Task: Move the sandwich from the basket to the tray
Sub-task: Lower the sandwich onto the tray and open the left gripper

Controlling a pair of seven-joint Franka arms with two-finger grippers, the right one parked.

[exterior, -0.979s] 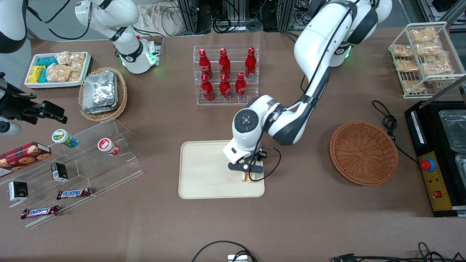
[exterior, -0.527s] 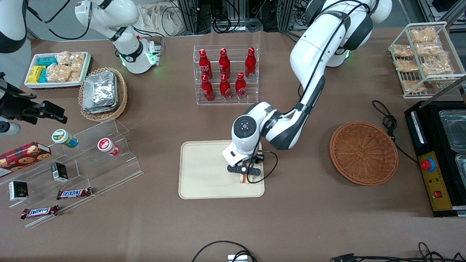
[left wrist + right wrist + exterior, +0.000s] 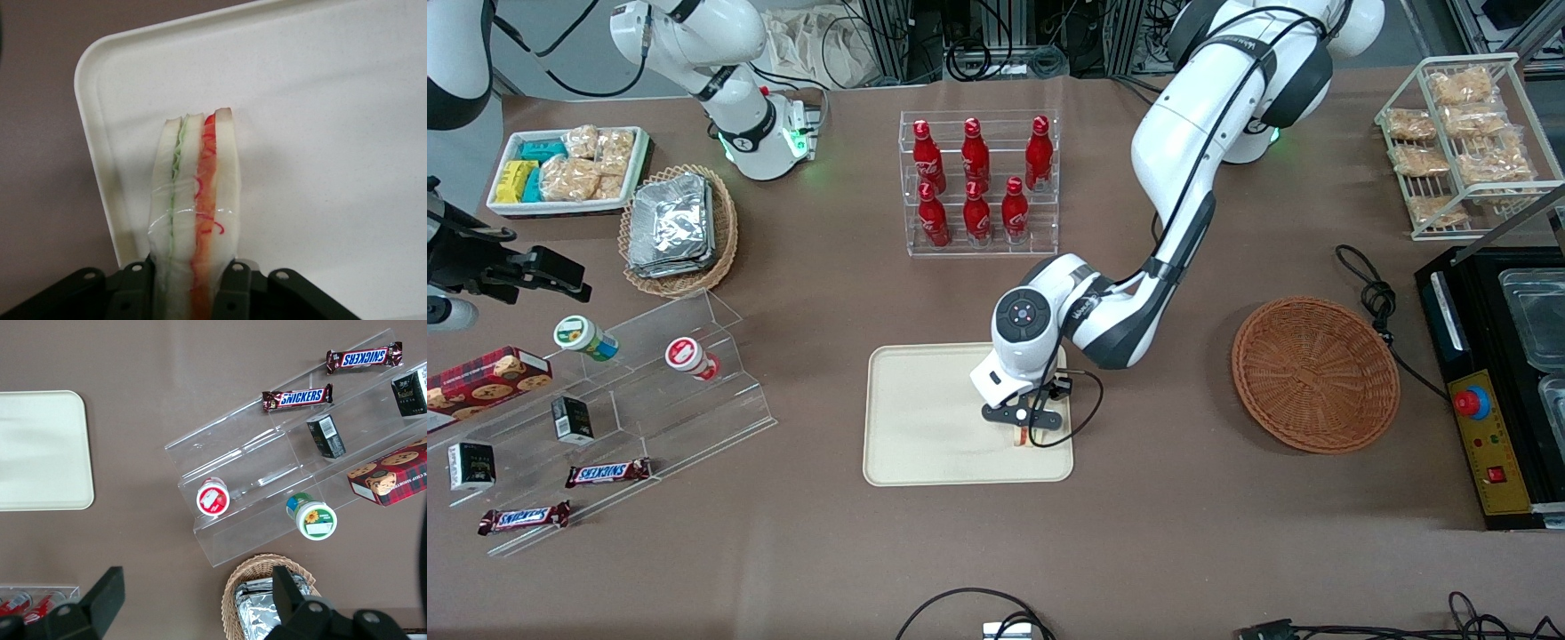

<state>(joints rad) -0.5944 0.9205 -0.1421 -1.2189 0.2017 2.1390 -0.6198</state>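
My left gripper [image 3: 1024,433] hangs low over the cream-beige tray [image 3: 925,418], near the tray corner that is closest to the front camera and toward the working arm's end. It is shut on the sandwich [image 3: 195,200], a clear-wrapped white wedge with green and red-orange layers, held on edge between the black fingers [image 3: 233,293]. In the front view only a sliver of the sandwich [image 3: 1024,438] shows under the hand. The reddish-brown wicker basket [image 3: 1314,373] stands with nothing in it toward the working arm's end of the table.
A clear rack of red bottles [image 3: 978,182] stands farther from the front camera than the tray. A clear stepped shelf with snacks [image 3: 605,400] lies toward the parked arm's end, with a tan basket of foil packets [image 3: 678,229]. A black machine [image 3: 1498,382] sits beside the wicker basket.
The gripper with the sandwich has come down a little toward the tray. The arm's upper links have moved down with it.
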